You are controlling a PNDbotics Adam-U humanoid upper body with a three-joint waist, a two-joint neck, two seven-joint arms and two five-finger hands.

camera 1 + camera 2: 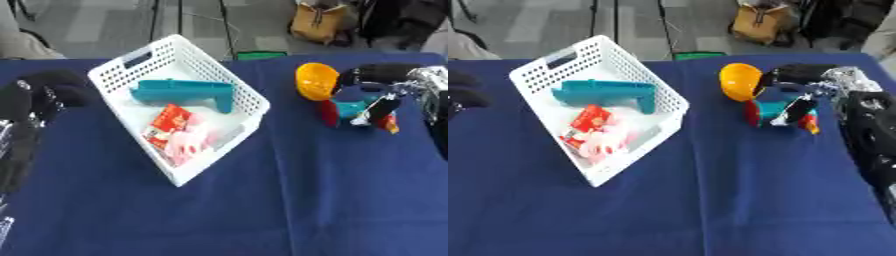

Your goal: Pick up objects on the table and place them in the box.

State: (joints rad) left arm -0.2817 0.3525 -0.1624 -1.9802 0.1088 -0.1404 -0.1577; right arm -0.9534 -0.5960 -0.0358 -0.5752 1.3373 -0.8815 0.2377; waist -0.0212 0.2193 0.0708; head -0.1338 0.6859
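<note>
I see the white perforated plastic basket (112, 75) sitting askew on the dark blue tablecloth (332, 190), and inside it lie a teal plastic tool-shaped piece (179, 91) and, nearer me, a red and pink packet (175, 131). My right hand (798, 75) is at the far right of the table with its black fingers open at a small toy of teal, red and orange parts (780, 114), just beside an orange-yellow rounded cup-like object (737, 80). My left hand (39, 92) shows at the left edge, apart from the basket, and I cannot tell how its fingers are set.
</note>
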